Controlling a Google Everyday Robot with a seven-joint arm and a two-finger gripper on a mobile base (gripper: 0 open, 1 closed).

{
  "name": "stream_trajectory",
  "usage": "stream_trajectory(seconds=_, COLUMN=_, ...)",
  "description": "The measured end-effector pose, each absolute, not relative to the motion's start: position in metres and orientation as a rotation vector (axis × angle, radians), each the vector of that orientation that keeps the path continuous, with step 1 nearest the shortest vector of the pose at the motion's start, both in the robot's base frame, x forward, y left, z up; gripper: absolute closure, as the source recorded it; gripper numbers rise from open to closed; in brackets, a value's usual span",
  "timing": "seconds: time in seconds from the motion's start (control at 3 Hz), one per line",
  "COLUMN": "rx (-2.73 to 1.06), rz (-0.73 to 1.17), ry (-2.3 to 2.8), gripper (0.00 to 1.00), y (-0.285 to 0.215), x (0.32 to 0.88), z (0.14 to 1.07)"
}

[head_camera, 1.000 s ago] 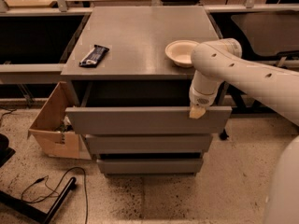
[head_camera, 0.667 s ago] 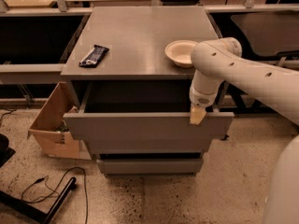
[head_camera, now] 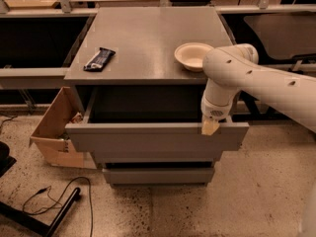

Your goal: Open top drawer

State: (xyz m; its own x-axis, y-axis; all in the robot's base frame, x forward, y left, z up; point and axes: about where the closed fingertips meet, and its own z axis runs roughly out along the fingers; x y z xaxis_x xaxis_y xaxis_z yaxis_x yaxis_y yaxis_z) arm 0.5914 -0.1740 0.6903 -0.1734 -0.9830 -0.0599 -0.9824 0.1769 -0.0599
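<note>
The gripper [head_camera: 211, 126] sits on the upper edge of the top drawer [head_camera: 157, 141], near the right end of its front panel; whether it clamps the panel cannot be told. The drawer stands pulled out from the cabinet [head_camera: 143, 43], its dark interior exposed. A bowl [head_camera: 193, 56] and a wrapped bar [head_camera: 99, 59] rest on the cabinet top, and a cardboard box [head_camera: 54, 132] stands at its left.

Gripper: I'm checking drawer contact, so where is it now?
In the camera view, the gripper sits at the upper front edge of the pulled-out top drawer, near its picture-right end, below the bowl.
</note>
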Motion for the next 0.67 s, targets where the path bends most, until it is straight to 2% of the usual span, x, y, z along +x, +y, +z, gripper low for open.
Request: stream_trajectory(seconds=0.67, rx=-2.036, rz=0.042, ry=2.367, gripper=1.0, y=-0.188, x=0.528, z=0.694)
